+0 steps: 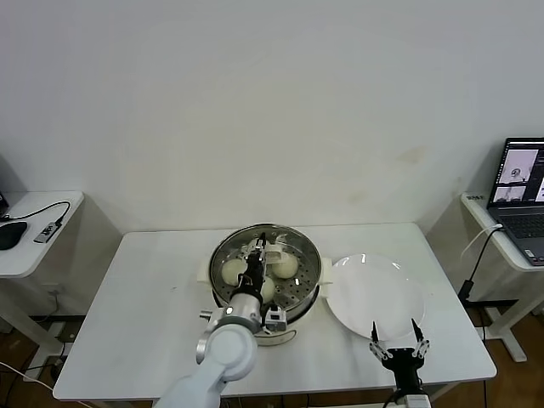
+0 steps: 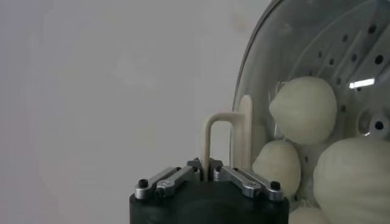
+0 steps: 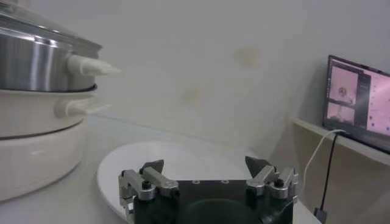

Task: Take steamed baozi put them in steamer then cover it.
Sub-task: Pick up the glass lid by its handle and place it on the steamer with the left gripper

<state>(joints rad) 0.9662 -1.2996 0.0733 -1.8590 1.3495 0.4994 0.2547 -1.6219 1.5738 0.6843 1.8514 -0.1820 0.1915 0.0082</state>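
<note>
Checking your current state:
Baozi [image 1: 286,266]: you've got them in the steamer [image 1: 310,289], on the perforated tray, under the glass lid [image 2: 317,55].
Left gripper [image 1: 258,255]: at the lid's cream handle [image 2: 222,131]; can't tell whether the jaws grip it.
Right gripper [image 1: 399,348]: jaws wide open, empty, by the near edge of the white plate [image 1: 374,293].

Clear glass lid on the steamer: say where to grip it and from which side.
Grip the cream loop handle standing at the clear glass lid's centre, coming in level from the near side; the dome offers no other hold. The left gripper is there; the right gripper waits by the white plate.
</note>
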